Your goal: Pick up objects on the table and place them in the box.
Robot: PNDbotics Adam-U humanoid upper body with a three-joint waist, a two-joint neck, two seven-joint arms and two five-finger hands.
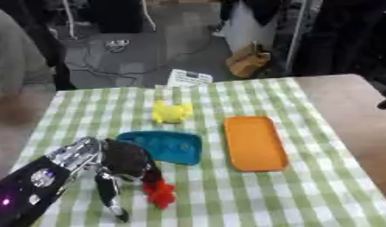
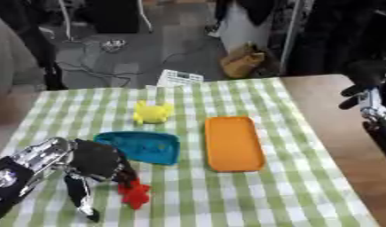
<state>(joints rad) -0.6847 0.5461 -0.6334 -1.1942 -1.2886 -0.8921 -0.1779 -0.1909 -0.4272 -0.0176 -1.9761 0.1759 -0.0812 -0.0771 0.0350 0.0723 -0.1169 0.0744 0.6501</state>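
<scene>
The left robot hand (image 1: 122,164) rests at the near left of the checked-cloth desk (image 1: 320,186), fingers curled down onto a blurry red toy (image 1: 160,193), not pinching it. Dark curled fingers and part of the silver body of the right robot hand (image 2: 365,99) show at the right edge. A flat orange tray (image 1: 254,142), teal tray (image 1: 168,146) and lumpy yellow toy (image 1: 171,112) lie further away.
</scene>
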